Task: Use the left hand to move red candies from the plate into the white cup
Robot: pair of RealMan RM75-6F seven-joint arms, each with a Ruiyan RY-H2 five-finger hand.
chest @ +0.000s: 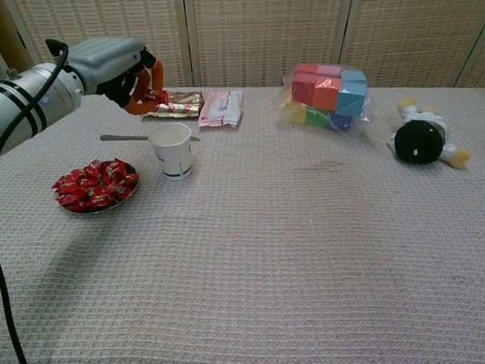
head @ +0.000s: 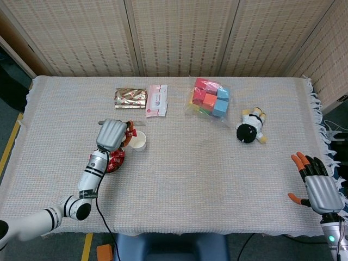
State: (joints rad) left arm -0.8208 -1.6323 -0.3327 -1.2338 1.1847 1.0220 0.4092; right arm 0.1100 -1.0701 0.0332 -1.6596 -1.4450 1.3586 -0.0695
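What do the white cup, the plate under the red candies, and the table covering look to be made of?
The white cup looks like matte paper: thin rolled rim, a faint blue band near its base. The small round plate seems to be metal or glazed, since its dark rim shines, though the red candies hide most of it; their wrappers look like glossy foil or plastic. The table covering appears to be beige woven cloth with a waffle texture.

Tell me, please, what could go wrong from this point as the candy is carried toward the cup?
The left hand pinches a red candy that, in the chest view, still sits left of the white cup; released now, it might land on the table. The cup is light-looking and narrow, so fingers lowering could tip it. The knife lies just behind the cup and might get nudged.
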